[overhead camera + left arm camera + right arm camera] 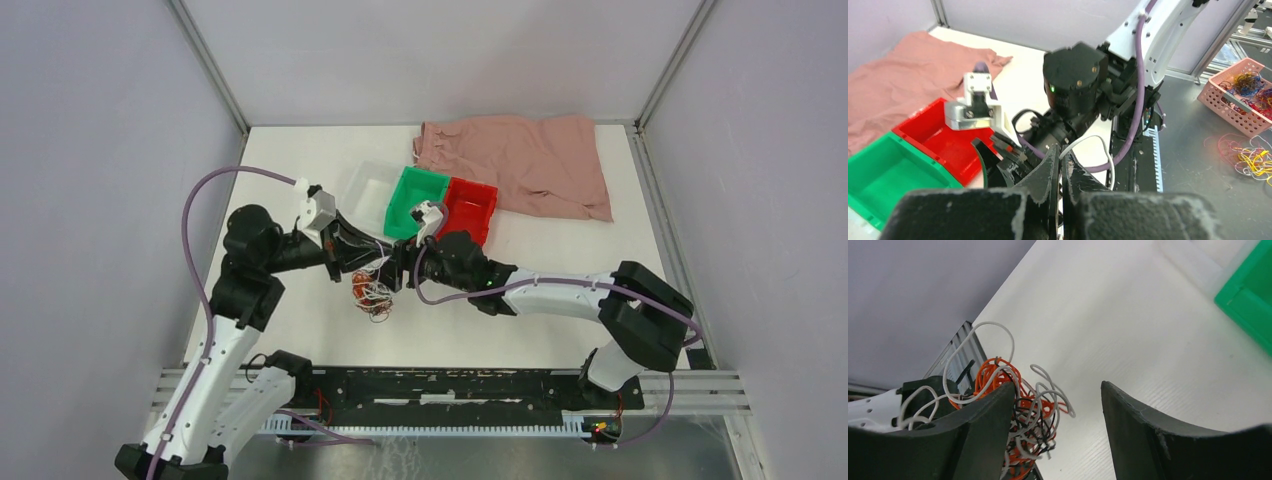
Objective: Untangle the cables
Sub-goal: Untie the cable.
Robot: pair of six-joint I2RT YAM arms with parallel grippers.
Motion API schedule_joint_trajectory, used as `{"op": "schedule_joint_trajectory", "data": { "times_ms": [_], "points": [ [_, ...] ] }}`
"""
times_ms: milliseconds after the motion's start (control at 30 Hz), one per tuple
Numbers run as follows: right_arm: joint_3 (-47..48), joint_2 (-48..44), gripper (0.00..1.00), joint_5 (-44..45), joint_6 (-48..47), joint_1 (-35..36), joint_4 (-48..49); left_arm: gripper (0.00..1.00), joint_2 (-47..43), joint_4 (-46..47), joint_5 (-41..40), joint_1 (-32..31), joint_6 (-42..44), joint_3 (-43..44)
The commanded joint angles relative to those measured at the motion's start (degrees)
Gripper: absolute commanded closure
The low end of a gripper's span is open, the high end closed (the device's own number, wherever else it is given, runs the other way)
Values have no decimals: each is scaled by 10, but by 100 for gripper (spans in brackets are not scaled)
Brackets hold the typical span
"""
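The cables [372, 294] are a small tangle of white, orange and black wires hanging between the two arms just above the table's middle. My left gripper [375, 262] sits at the tangle's upper left. In its wrist view it [1064, 156] is shut, and a white cable [1106, 152] loops out from its tips. From the right, my right gripper [398, 270] faces it and stands open. In its wrist view the tangle [1023, 410] lies against the inner side of its left finger [983, 425]. The gap of the gripper [1057, 385] is otherwise free.
Behind the grippers stand a clear bin [370, 190], a green bin [400, 205] and a red bin [475, 184]. A pink cloth [530, 160] lies at the back right. Off the table, a pink basket [1243, 95] holds coloured wires.
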Motion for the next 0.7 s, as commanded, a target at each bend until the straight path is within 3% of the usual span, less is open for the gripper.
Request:
{"op": "schedule_joint_trajectory", "data": {
  "times_ms": [0,433,667],
  "points": [
    [-48,3,30,82,18,3,65,97,4,33,16,-4,-20,65],
    [-121,1,35,201,40,3,45,97,33,26,2,-3,6,204],
    [-135,1,35,249,49,4,3,97,50,55,-62,-3,45,294]
  ]
}}
